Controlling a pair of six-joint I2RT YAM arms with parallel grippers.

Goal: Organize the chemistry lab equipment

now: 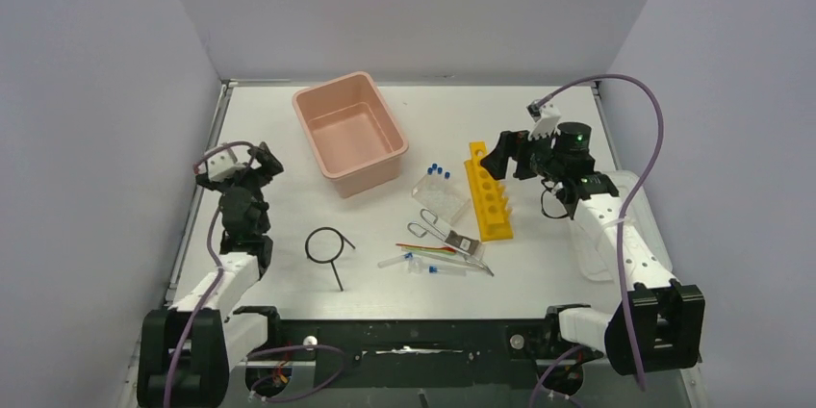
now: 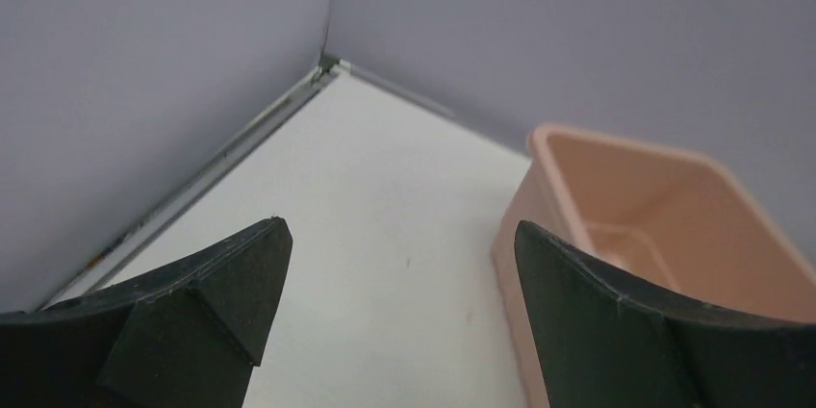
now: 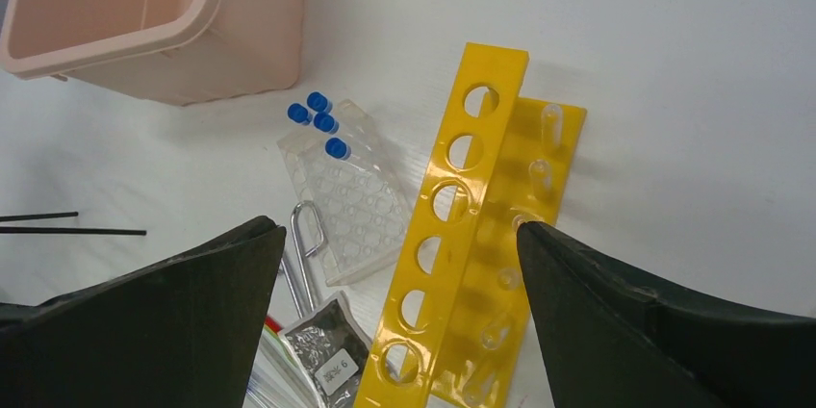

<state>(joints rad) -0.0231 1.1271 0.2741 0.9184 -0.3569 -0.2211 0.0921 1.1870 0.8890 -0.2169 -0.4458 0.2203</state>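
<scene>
While both arms hang above the white table (image 1: 279, 129), their jaws stand wide apart and grip nothing. The jaws of the left arm (image 1: 241, 211) hover over bare table near the left wall, just left of the pink rectangular plastic tub (image 1: 370, 175), which sits towards the far side. The jaws of the right arm (image 1: 577, 187) hover over the far end of the yellow plastic rack with a row of round holes (image 1: 491, 198), and I cannot tell any contact with it. Just left of that rack lies the clear plastic tube rack (image 1: 445, 201), with four blue-capped clear tubes (image 1: 439, 171) standing at its far edge. Nearer the arms, the metal tongs (image 1: 447, 238) lie flat, a small silvery labelled packet (image 3: 332, 355) at their end. Beside them rest the thin coloured sticks (image 1: 428, 248) and a couple of loose capped tubes (image 1: 438, 269) on their sides. Well to the left, apart from the rest, lies the black wire ring with a straight stem (image 1: 338, 276). A white rectangular lid (image 1: 595, 259) lies under the right arm at the table's right edge.
</scene>
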